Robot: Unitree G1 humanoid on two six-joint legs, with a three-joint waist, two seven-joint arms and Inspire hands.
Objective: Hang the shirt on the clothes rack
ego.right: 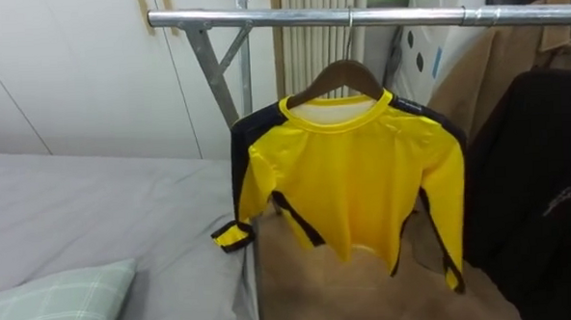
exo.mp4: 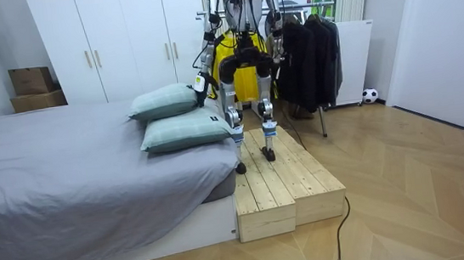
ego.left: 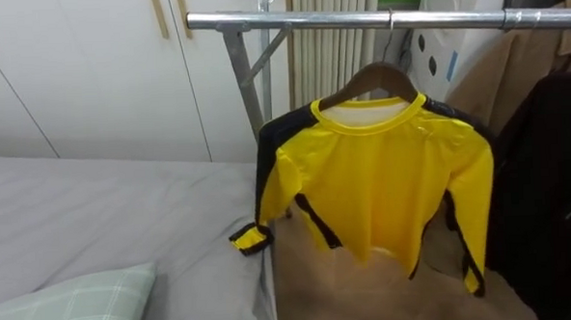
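On the metal rail point(ego.left: 337, 21), in the left eye view, the yellow shirt point(ego.left: 383, 185) is hanging from a wooden hanger point(ego.left: 390, 71). In the room view, the robot's body is hiding most of the shirt. Its left hand point(exo.mp4: 200, 82) and right hand point(exo.mp4: 279, 55) are showing too small to tell released from clenched.

Just below the left hand point(exo.mp4: 201, 82), two pale green checked pillows point(exo.mp4: 182, 130) lie side by side on the grey bed point(exo.mp4: 66, 180), which stretches off to that hand's left. Dark coats point(exo.mp4: 306, 59) hang close beside the right hand point(exo.mp4: 278, 55), on its outer side. A pale wooden platform point(exo.mp4: 284, 185) sits below and behind both hands. White wardrobes point(exo.mp4: 121, 38) stand beyond the left hand. Cardboard boxes point(exo.mp4: 33, 88) and a football point(exo.mp4: 370, 96) sit well apart from either.
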